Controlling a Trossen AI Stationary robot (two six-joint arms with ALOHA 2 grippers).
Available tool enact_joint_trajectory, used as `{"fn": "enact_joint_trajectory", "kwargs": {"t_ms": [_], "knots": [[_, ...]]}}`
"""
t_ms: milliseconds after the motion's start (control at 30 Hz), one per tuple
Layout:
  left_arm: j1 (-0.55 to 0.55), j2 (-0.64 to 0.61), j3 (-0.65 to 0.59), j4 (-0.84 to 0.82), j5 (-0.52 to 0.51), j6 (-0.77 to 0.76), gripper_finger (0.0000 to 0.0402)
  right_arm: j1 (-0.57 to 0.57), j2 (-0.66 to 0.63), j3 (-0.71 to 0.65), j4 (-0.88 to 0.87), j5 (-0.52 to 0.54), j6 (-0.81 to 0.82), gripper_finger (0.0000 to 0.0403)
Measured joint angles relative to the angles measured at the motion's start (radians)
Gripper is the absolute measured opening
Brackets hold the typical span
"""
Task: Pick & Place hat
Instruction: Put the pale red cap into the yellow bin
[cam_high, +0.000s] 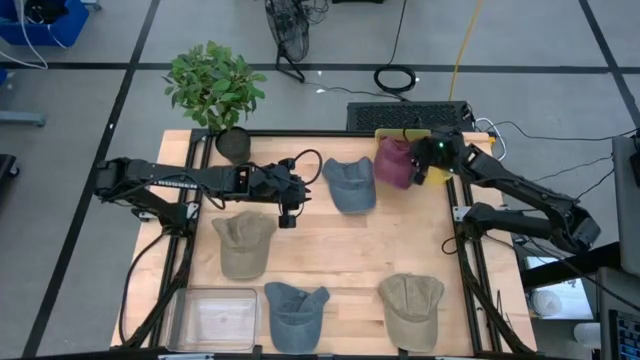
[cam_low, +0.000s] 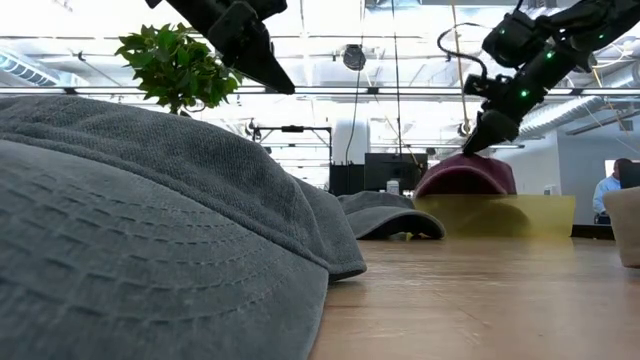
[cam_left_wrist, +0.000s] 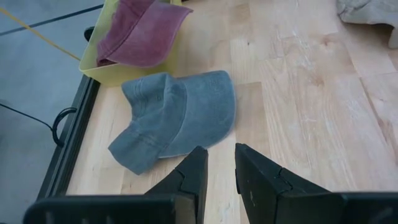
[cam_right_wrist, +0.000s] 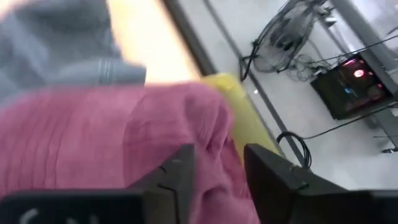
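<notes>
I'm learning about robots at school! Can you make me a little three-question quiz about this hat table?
1. True or false: the maroon cloth hat lies in the yellow plastic bin.
2. How many hats are there in the high view?
3. Which gripper is right above the maroon hat? A) left gripper B) right gripper

Key: 1 true; 2 five; 3 B.

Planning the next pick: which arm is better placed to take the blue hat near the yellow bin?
Left. Its hand hovers open beside the blue hat; the right hand is over the maroon hat in the bin.
</notes>
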Motion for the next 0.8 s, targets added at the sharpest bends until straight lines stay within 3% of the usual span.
{"fn": "enact_joint_trajectory", "kwargs": {"t_ms": [200,433,633,700,800], "knots": [[0.000,0.000,0.000,0.000,0.000,-0.001,0.0088,0.078,-0.094,0.000,0.133,-0.012,0.157,0.0180],[0.000,0.000,0.001,0.000,0.000,0.001,0.0088,0.348,-0.112,0.000,0.138,0.030,0.341,0.0195],[0.000,0.000,0.001,0.000,0.000,0.001,0.0088,0.628,-0.014,0.000,0.113,0.182,0.489,0.0184],[0.000,0.000,0.001,0.000,0.000,0.000,0.0088,0.722,0.029,0.000,0.091,0.291,0.470,0.0181],[0.000,0.000,0.001,-0.001,0.000,0.000,0.0088,0.840,0.101,0.000,0.031,0.544,0.424,0.0179]]}}
